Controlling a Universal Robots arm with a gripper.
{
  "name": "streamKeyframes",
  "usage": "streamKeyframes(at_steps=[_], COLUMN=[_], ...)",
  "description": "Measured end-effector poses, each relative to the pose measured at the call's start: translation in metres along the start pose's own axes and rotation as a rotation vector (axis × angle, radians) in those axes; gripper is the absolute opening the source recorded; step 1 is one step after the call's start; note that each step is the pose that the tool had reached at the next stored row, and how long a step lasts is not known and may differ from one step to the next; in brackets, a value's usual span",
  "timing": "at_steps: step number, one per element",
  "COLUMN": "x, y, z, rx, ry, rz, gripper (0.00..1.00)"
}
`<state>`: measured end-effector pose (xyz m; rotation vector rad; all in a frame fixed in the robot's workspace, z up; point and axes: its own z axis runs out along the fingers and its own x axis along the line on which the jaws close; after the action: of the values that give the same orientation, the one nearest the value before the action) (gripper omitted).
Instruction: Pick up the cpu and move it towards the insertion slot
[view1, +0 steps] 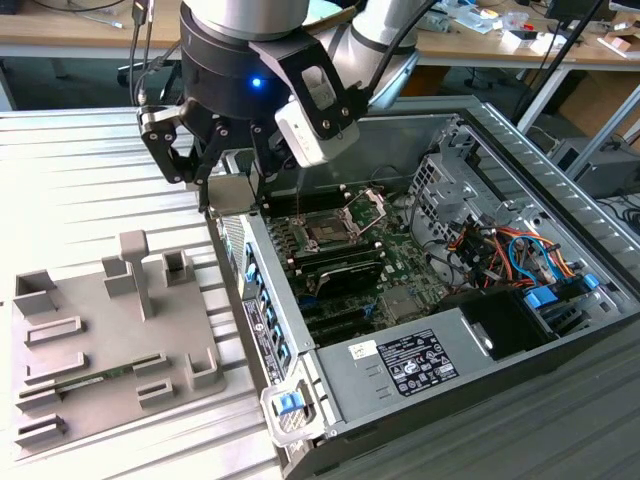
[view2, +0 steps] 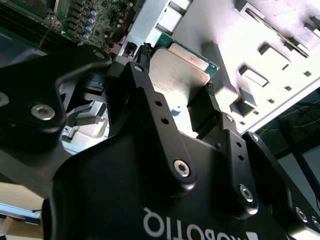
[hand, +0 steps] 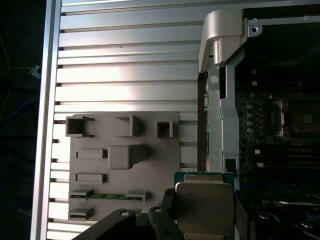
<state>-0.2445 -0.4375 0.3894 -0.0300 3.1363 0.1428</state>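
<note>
- Near left: the grey fixture tray (view1: 95, 300) lies on the slatted table with a green memory stick (view1: 100, 378) lying in it. I see no chip on the tray, so the pick-up step is judged complete.
- Further back, above the left wall of the computer case (view1: 262, 330): the gripper (view2: 177, 70) hangs clear of the tray and just outside the motherboard. Its two fingers (view2: 143, 50) are clamped on opposite edges of the cpu (view2: 180, 67).
- Step in hand, as judged: the carry toward the socket, roughly at the crossing of the case wall.
- Condition of the cpu (hand: 204, 205): a flat square, with a matte silvery lid that has stepped corners and sits on a thin green board rim. It is held level with the lid facing the wrist cameras. No tilt or slip is evident, and the underside is hidden.
- Right of the gripper, inside the case: the insertion slot (view1: 326, 233), a dark square in a silver frame. Its hinged bracket (view1: 368, 203) is raised at the far side, so the socket stands open and unoccupied. The chip and the slot are well apart.
- What the remaining travel calls for, in my judgement: a move to the right over the wall with the chip kept flat and square to the frame. It must also stay clear of the raised bracket.
</note>
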Motion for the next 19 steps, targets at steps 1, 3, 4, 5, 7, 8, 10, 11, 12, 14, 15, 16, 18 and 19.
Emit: streamKeyframes(at_steps=[1, 3, 4, 5, 7, 8, 10, 11, 12, 14, 15, 16, 18, 19], x=[-0.0007, -0.0019, -0.003, -0.004, -0.0067, -0.0073, -0.0091, -0.0101, -0.0108, -0.013, -0.0137, -0.0144, -0.0165, -0.0173], y=[0.0, 0.0, 0.0, -0.0001, -0.0001, -0.0001, -0.0002, -0.0002, -0.0002, -0.0003, -0.0003, -0.0003, -0.0003, -0.0003], z=[0.0, 0.0, 0.0, 0.0, 0.0, 0.0, 0.0, 0.0, 0.0, 0.0, 0.0, 0.0, 0.0, 0.0], rx=[0.0, 0.0, 0.0, 0.0, 0.0, -0.0001, 0.0, 0.0, 0.0, 0.0, 0.0, -0.0001, 0.0, 0.0], ry=[0.0001, 0.0001, 0.0, 0.0001, 0.0001, 0.0, 0.0001, 0.0001, 0.0, 0.0, 0.0, 0.0, 0.0, 0.0001], rz=[0.0, 0.0, 0.0, 0.0, 0.0, 0.0, 0.0, 0.0, 0.0, 0.0, 0.0, 0.0, 0.0, 0.0], gripper=[0.55, 0.55, 0.55, 0.55, 0.55, 0.55, 0.55, 0.55, 0.55, 0.55, 0.55, 0.55, 0.55, 0.55])
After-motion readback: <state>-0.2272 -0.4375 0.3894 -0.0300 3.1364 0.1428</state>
